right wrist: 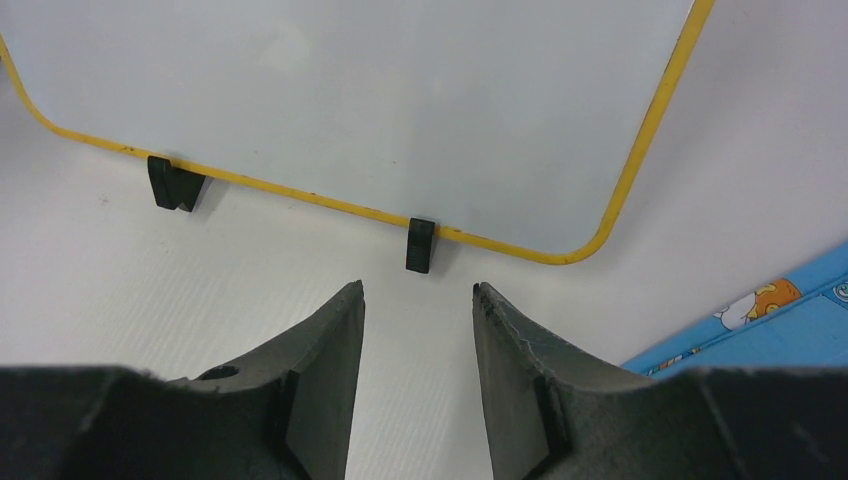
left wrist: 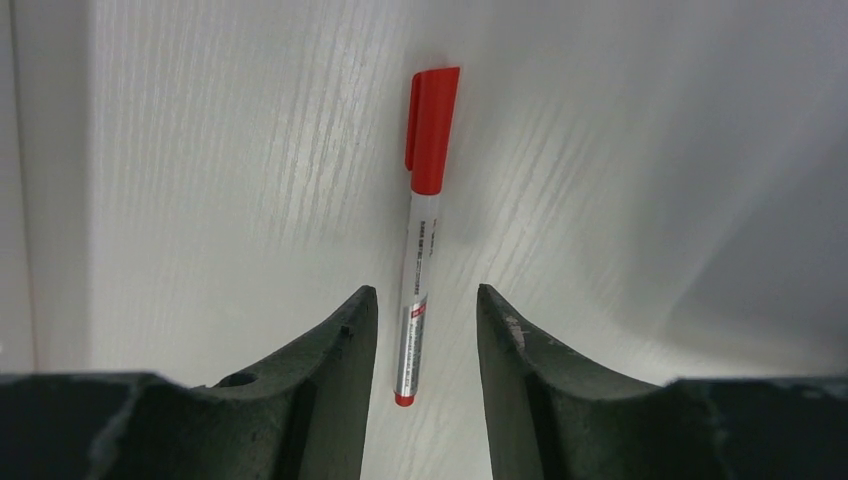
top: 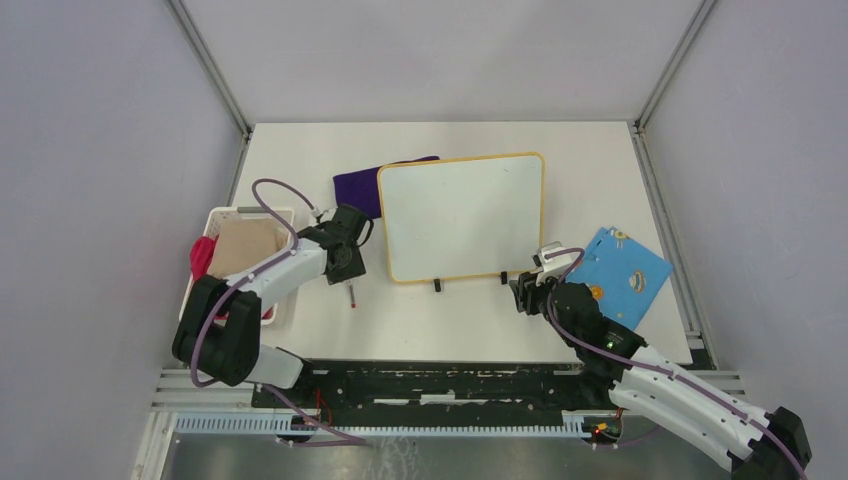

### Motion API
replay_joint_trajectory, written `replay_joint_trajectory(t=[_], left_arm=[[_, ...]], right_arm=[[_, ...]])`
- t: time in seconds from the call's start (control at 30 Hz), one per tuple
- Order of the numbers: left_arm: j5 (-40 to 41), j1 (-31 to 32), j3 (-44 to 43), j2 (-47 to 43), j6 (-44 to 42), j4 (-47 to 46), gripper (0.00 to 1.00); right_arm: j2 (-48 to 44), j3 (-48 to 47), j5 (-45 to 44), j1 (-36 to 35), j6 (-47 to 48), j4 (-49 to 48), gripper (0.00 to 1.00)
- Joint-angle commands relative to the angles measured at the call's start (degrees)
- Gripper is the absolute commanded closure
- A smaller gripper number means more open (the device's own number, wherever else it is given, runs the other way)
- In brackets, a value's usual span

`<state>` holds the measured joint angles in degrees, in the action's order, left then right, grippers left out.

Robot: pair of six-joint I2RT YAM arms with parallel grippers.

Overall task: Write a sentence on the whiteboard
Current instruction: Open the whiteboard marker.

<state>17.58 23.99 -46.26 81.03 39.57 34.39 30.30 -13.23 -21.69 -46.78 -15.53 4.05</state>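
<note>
Straddling the red marker (left wrist: 420,250) on the tabletop (left wrist: 200,150), the left fingers (left wrist: 330,350) stand spread, barrel between them untouched. They should close squarely mid-barrel. The right fingers (right wrist: 320,350) gape too, blank whiteboard (right wrist: 350,90) just ahead of them.

The top camera sits high, above and behind the arm bases (top: 270,368), and looks down and forward over the whole table (top: 600,160) from far off. The left wrist camera looks along the left gripper (left wrist: 425,292) at the tabletop from close by, the marker (left wrist: 420,250) filling its middle. The top view shows that same marker small, left of the board (top: 462,215). The right wrist camera looks past the right gripper (right wrist: 417,287), low and near, at the board's near edge, its feet (right wrist: 420,245) and a corner of the cloth (right wrist: 790,320), all shared with the top view.
</note>
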Motion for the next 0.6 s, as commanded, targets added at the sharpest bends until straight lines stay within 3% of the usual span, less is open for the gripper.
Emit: replay_joint_trajectory(t=[0.0,0.57], left_arm=[[-0.52,-1.84,-1.89,2.29,-3.79,-2.47,0.52],[-3.77,-4.83,-3.09,9.02,-7.04,-5.67,0.57]], right_arm=[[-0.69,-0.50,-1.26,-0.16,0.53,-1.02,0.50],[-0.08,-0.90,-1.61,-0.24,0.72,-0.84,0.50]])
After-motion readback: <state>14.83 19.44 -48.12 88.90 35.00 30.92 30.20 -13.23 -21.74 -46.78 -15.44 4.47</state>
